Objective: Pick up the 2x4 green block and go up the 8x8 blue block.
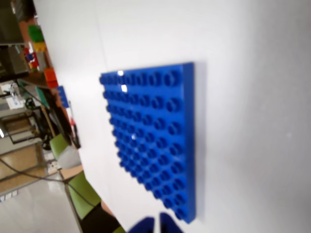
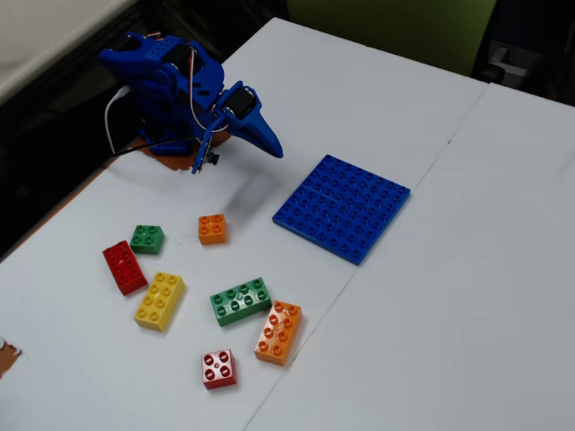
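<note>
The 2x4 green block [image 2: 241, 300] lies flat on the white table in the fixed view, touching an orange 2x4 brick [image 2: 278, 332] on its right. It is out of the wrist view. The 8x8 blue block [image 2: 341, 206] lies flat to the upper right and fills the middle of the wrist view [image 1: 150, 141]. My blue gripper [image 2: 272, 146] is folded low near the arm's base, pointing at the blue block from its left. It is well away from the green block. In the wrist view its tips [image 1: 155, 224] stand almost together with nothing between them.
Loose bricks surround the green one: small orange [image 2: 212, 229], small green [image 2: 146, 238], red 2x4 [image 2: 124, 267], yellow 2x4 [image 2: 160, 301], small red [image 2: 219, 369]. The arm's base [image 2: 166, 81] stands at the table's back-left edge. A table seam [image 2: 395, 215] runs diagonally.
</note>
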Robot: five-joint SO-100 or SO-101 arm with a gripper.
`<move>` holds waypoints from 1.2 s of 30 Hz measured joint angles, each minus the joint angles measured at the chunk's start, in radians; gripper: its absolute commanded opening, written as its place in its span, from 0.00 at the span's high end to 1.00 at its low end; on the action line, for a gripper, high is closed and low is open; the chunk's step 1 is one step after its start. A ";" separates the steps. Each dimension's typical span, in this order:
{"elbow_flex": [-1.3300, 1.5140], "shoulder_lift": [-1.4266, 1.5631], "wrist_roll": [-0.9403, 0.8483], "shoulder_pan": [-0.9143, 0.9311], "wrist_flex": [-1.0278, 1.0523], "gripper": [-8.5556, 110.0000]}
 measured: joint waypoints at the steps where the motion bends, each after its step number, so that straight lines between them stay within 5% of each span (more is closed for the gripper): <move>1: 0.000 0.000 0.000 0.000 0.000 0.93; 29: 0.000 0.000 -0.028 -0.005 0.002 0.93; 32: 0.000 0.000 -0.196 -0.025 0.028 0.93; 36: 0.000 0.000 -0.646 -0.032 0.084 0.93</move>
